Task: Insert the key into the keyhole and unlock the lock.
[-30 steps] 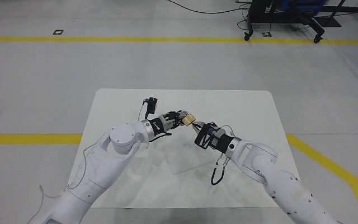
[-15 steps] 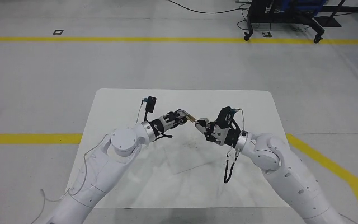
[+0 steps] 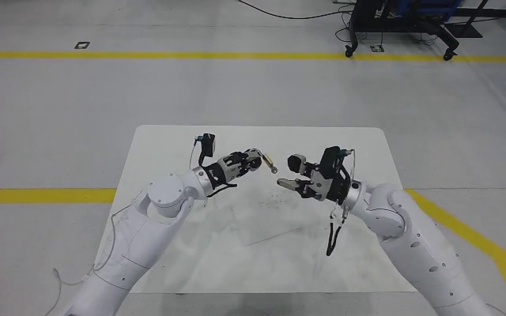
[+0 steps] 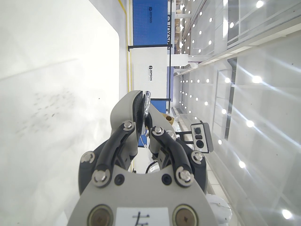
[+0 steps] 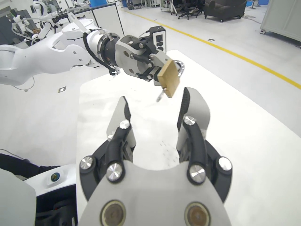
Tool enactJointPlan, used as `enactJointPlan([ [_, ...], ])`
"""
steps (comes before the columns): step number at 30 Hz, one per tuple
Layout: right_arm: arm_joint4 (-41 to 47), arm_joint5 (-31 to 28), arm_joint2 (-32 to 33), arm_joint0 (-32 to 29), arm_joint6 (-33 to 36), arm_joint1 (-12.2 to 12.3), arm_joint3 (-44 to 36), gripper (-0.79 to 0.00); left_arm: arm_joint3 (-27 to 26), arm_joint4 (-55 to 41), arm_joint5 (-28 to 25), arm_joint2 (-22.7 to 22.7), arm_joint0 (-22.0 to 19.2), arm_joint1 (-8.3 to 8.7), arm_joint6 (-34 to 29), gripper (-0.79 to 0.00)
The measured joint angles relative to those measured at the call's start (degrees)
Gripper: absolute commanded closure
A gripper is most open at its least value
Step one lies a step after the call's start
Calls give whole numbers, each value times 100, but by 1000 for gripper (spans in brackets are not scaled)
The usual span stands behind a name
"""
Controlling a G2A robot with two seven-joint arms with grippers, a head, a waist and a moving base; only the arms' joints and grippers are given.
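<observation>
Clamping the brass lock, key jutting from its underside, your left gripper faces your right gripper, jaws spread, empty.

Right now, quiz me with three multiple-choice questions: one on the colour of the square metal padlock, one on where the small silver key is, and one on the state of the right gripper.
1. What colour is the square metal padlock?
A. brass yellow
B. red
C. black

2. Where is the small silver key?
A. inside a box
B. sticking out of the padlock
C. pinched in the right gripper

3. How is the right gripper?
A. shut on the key
B. shut on nothing
C. open, holding nothing

Answers:
1 A: the body is brass yellow in the right wrist view.
2 B: the key juts from the padlock, which the left gripper holds above the table.
3 C: its fingers stand apart, short of the key.
</observation>
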Motion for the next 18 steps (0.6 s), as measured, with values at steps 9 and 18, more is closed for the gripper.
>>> enactJointPlan([
  [9, 29, -107, 1735, -1230, -919, 178, -536, -785, 160, 1390, 961, 657, -323, -42, -436, 0],
  [18, 29, -105, 1687, -1196, -908, 176, -527, -785, 505, 2544, 1842, 1583, -716, -286, -128, 0],
])
